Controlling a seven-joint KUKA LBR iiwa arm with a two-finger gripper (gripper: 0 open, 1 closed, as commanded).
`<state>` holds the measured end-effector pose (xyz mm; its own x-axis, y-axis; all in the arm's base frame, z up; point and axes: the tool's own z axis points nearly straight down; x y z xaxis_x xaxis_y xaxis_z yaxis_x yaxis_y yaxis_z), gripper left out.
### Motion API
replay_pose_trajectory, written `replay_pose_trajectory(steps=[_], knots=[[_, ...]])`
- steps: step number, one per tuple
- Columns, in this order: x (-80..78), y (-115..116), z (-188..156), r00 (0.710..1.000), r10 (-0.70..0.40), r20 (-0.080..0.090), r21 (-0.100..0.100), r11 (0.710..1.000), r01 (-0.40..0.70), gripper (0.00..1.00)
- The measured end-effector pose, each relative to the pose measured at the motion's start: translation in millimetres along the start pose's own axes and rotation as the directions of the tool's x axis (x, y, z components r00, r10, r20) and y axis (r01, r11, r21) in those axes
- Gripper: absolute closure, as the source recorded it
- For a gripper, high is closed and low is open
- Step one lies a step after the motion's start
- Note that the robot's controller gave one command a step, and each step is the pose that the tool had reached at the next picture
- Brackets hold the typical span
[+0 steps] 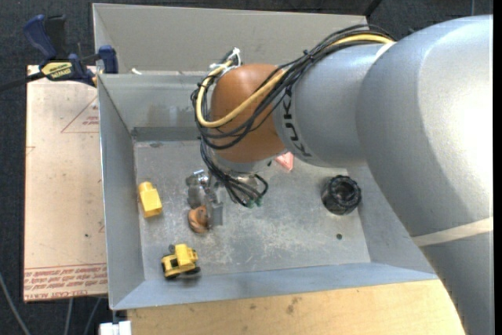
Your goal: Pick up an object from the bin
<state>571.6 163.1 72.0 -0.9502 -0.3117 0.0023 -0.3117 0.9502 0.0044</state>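
Note:
My gripper reaches down near the middle-left of the bin floor, its metal fingers standing right over a small brown rounded thing. The brown thing lies just below the fingertips and seems to touch them. A yellow block lies to the left of the gripper. A small yellow toy vehicle sits near the front wall, below the gripper.
A black ring-shaped part lies at the right side of the bin. A pink thing peeks out from under the arm's orange cover. The big arm covers the bin's back right.

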Motion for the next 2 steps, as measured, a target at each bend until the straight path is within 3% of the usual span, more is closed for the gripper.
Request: replay_pose_trajectory(steps=[1, 2], knots=[[0.0, 0.0, 0.0, 1.000, 0.000, 0.000, 0.000, 1.000, 0.000, 1.00], [-1.3, -22.7, -163.3, 1.000, -0.013, 0.010, 0.005, 1.000, 0.013, 1.00]])
